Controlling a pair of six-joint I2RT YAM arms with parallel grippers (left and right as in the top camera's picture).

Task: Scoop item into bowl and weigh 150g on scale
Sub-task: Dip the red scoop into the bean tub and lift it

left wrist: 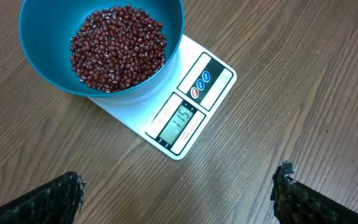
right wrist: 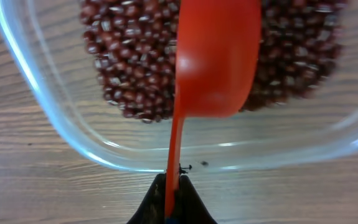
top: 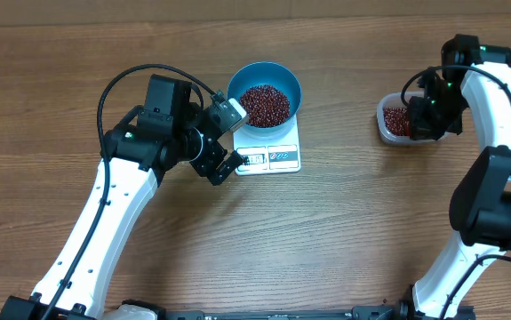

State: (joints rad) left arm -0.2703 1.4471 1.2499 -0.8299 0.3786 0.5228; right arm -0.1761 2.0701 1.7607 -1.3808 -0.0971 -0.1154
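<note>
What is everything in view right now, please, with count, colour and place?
table: one, brown wood, under everything
scale: one, white, mid-table
bowl: one, blue, on the scale
tub: one, clear, right side
beans: two heaps, dark red-brown, in bowl and in tub
scoop: one, red, over the tub
left gripper: one, black, open, near the scale
right gripper: one, black, shut on the scoop's handle
</note>
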